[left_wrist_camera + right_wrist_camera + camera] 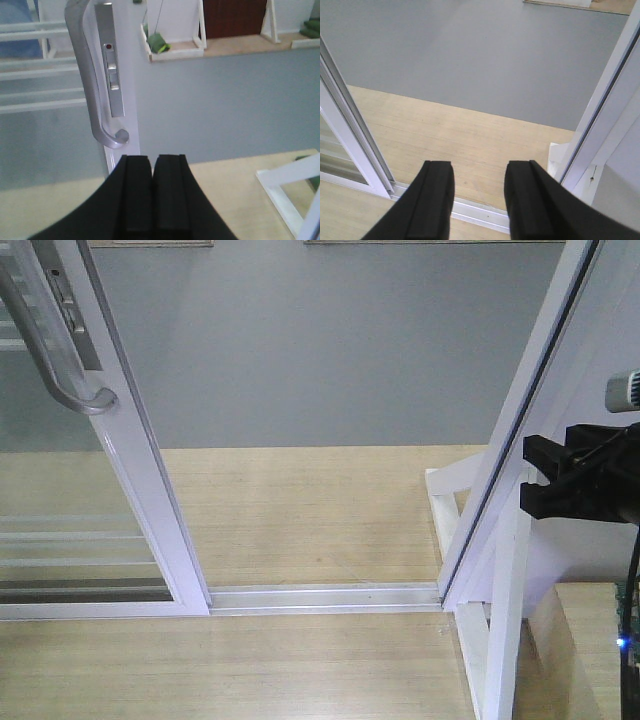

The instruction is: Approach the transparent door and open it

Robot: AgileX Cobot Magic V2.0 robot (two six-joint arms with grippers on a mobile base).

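The transparent door [135,455] stands at the left of the front view, a glass panel in a white frame with thin white bars low down, slid aside from the doorway. Its curved grey handle [55,350] and lock plate [68,310] are at the top left. In the left wrist view the handle [90,85] and lock plate [114,65] are at the upper left. My left gripper [152,162] is shut and empty, just below the handle's lower end and apart from it. My right gripper [479,170] is open and empty over the floor track [480,212]; it also shows at the right of the front view [530,475].
A white door jamb [520,410] leans along the right side, with a white wooden stand [500,620] at its foot. The floor track [320,597] crosses the opening. Wood floor and then grey floor lie beyond. Far behind stands a white rack with green things [159,42].
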